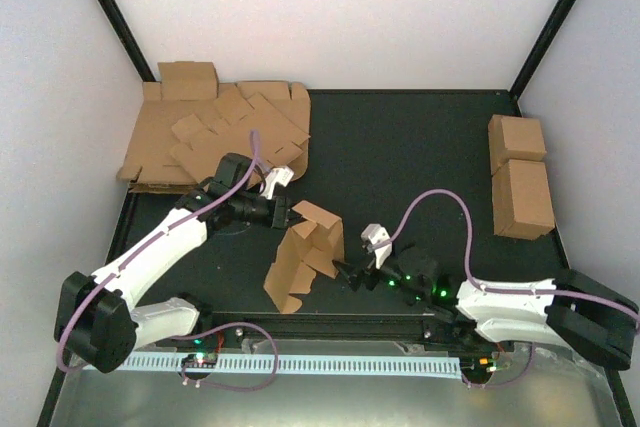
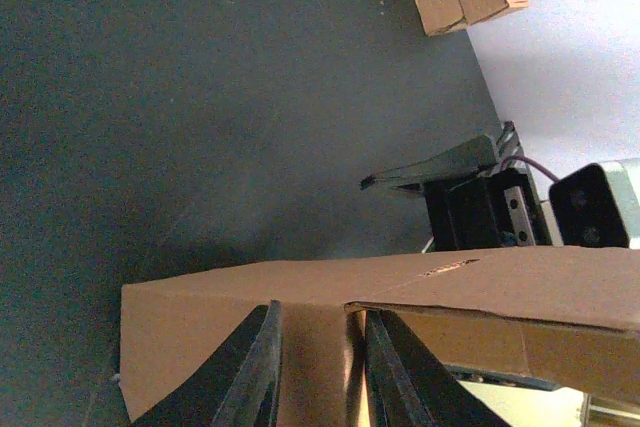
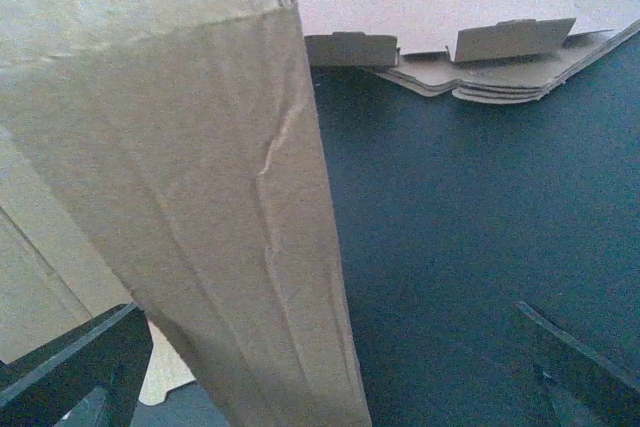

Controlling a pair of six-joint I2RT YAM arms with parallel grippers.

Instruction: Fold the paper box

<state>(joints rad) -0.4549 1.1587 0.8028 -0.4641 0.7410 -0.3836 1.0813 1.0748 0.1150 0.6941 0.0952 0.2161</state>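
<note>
Left gripper point(image 2: 320, 315) first: in its own wrist view the two dark fingers point(image 2: 255, 367) sit close together with a brown panel of the paper box point(image 1: 305, 252) nipped between them, a pinch you simply cannot make out from above. The top view gives the bigger picture instead: the box stands half-formed near the middle of the dark tabletop point(image 1: 420, 147), just in front of the arm bases, flaps sticking out, with the left gripper on its upper left edge. Over to the right gripper point(image 1: 352, 275), close beside the box's right side from above, and its wrist camera shows what that angle hides: the jaws are spread wide, one finger low at each corner of the picture, and a creased wall of the box rises right in front of the lens, nearer the finger on the picture's left; whether it touches cardboard I cannot tell. The left wrist view catches one grey finger of that right gripper beyond the box's edge. Further out, the heap of flat cardboard sheets point(image 1: 215, 137) lies at the far left corner, and two brown cuboids point(image 1: 520, 177) stand at the right edge, well apart from the box.
</note>
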